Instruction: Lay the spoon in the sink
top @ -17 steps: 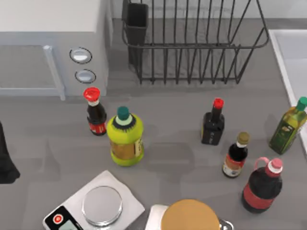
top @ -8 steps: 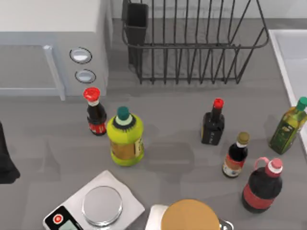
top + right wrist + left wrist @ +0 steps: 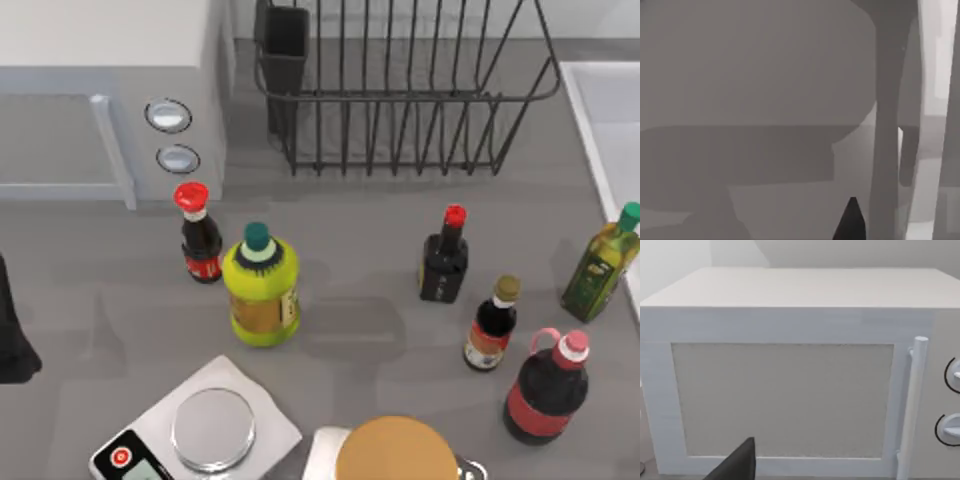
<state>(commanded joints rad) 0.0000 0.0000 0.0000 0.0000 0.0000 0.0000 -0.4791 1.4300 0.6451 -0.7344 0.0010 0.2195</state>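
Lengthwise, the sink (image 3: 608, 110) runs along the table's right edge; either tool's opening I cannot tell.

Tabletop (image 3: 370, 260) looks like matt grey stone. The dish rack (image 3: 400, 90) is thin black wire, the scale's round plate (image 3: 212, 428) shiny brushed metal, and the sink (image 3: 605, 110) rim smooth pale plastic-looking stuff.

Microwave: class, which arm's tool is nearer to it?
Left. The left tool sits at the table's left side, directly facing the microwave door. The right tool is set against plain grey surfaces, and its position cannot be told.
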